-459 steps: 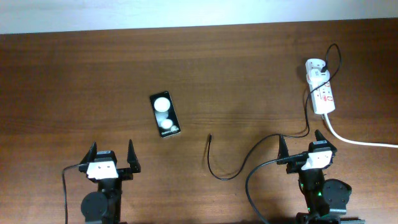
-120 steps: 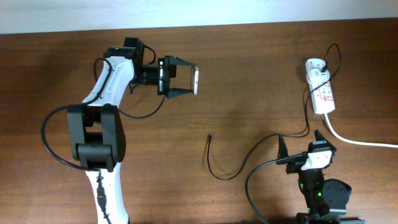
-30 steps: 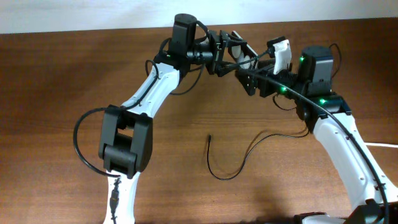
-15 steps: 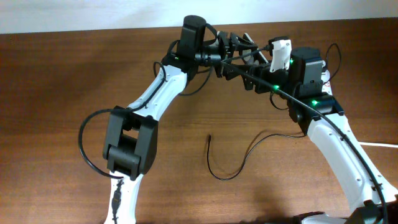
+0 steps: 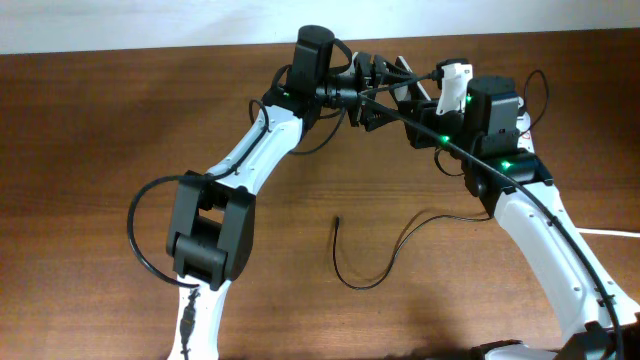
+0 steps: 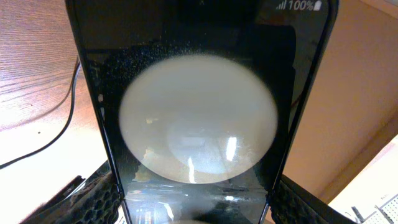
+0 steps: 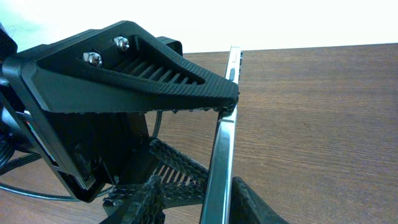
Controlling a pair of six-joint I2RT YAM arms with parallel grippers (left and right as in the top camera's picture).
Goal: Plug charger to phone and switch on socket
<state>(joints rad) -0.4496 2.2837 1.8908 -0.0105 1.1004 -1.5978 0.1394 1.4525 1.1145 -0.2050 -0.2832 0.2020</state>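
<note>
Black slab phone point(image 6: 199, 124) is clamped in my left gripper point(image 5: 385, 82), aloft far centre; my right gripper point(image 7: 196, 190) straddles its edge, grip undetermined. Thin black charger cable point(image 5: 360, 283) lies unplugged nearer; plugging, switching remain.

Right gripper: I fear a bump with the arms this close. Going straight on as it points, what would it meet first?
The right gripper would most likely meet the phone, its thin edge standing between the open fingers; the left gripper clamps it just behind. Depth is unclear.

phone point(image 6: 199, 124): 1 | charger point(image 5: 335, 250): 1 | left gripper point(image 6: 196, 200), right gripper point(image 7: 199, 200): 2
</note>
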